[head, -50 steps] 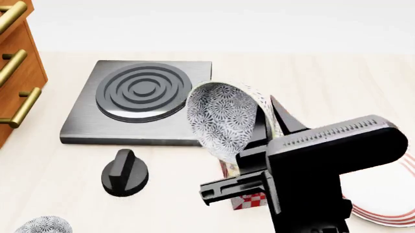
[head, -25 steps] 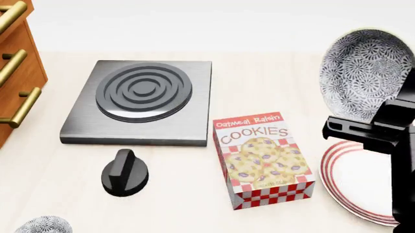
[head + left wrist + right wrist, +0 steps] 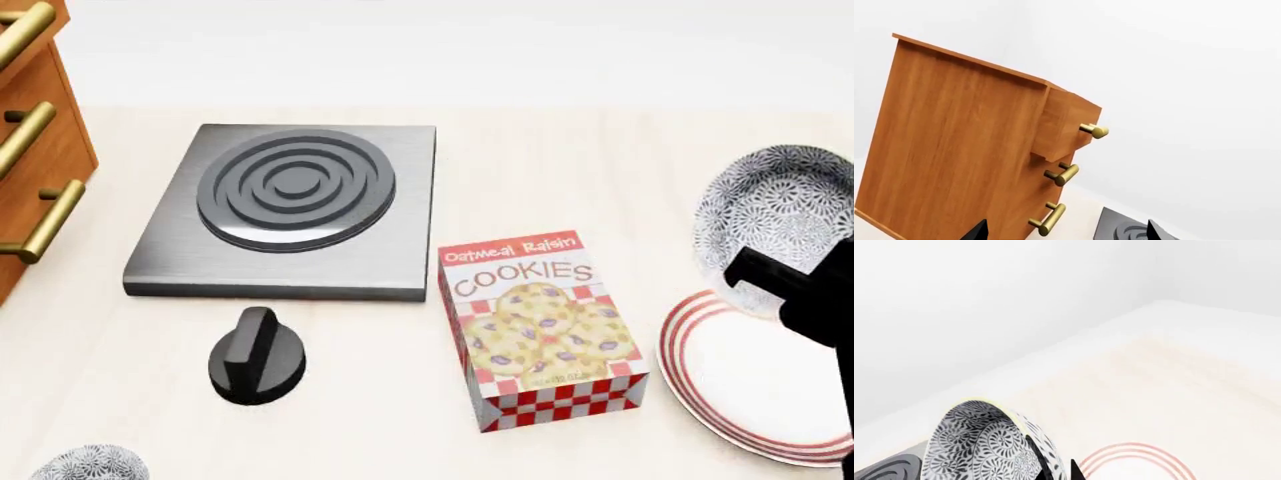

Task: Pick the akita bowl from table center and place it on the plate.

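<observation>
My right gripper [image 3: 1066, 471] pinches the bowl [image 3: 781, 217] by its rim, tilted on edge above the plate's [image 3: 747, 385] far edge by the table's right edge. Open tabletop lies beyond. My left fingers [image 3: 979, 232] are open.

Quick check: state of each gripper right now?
Left gripper: fingertips apart, open, holding nothing.
Right gripper: shut on the akita bowl, tilted above the plate.

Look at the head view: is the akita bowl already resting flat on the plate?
No, the akita bowl is tilted on its side, held up by the right gripper beyond the plate.
</observation>
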Tool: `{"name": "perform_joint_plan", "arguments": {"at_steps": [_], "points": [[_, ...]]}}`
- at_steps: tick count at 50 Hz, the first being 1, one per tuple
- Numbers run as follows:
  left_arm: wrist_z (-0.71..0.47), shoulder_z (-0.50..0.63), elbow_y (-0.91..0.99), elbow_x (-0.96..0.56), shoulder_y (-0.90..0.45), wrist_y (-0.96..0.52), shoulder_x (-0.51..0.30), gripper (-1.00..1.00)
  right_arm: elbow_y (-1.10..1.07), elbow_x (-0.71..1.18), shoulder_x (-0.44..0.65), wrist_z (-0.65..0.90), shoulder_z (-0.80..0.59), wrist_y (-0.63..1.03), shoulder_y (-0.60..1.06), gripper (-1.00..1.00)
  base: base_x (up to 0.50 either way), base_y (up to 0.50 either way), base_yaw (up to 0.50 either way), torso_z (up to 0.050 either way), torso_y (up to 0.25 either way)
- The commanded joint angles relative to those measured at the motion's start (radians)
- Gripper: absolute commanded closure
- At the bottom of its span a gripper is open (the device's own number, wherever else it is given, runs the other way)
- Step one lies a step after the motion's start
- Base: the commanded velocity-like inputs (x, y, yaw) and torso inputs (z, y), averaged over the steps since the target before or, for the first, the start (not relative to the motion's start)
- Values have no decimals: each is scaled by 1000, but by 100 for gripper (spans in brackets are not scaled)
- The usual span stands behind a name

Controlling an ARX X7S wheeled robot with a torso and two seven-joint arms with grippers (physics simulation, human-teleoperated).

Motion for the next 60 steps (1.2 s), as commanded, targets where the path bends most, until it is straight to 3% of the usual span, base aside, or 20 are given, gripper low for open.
{"name": "perform_joint_plan", "arguments": {"at_steps": [1,5,7,9,11,16,21,40,60], "points": [[-3,4,-2,-1,1,4,-2,-100,43,18,-3,18,27,30,15,100,0,0,0,0,0],[-4,5,-2,-2,2,5,-4,-100,44,20,-2,20,26,29,15,100,0,0,0,0,0],[-5,4,1,-4,2,4,-5,-100,157,55,-30,114,111,194,127,100,0,0,0,0,0],[-4,8,-7,-2,-5,5,-4,-100,243,19,-36,188,131,236,187,100,0,0,0,0,0],[-6,12,-20,7,-14,10,-2,-100,287,-32,-4,204,65,199,198,100,0,0,0,0,0],[4,26,-53,48,-21,61,17,-100,447,-39,-16,272,172,261,301,100,0,0,0,0,0],[1,31,-53,57,-22,63,14,-100,501,-52,-3,309,184,254,347,100,0,0,0,0,0],[-2,41,-35,73,-2,76,4,-100,703,-11,-23,276,260,209,399,100,0,0,0,0,1],[18,60,-17,83,18,97,-13,-100,779,-11,-7,250,290,107,398,100,0,0,0,2,-121]]}}
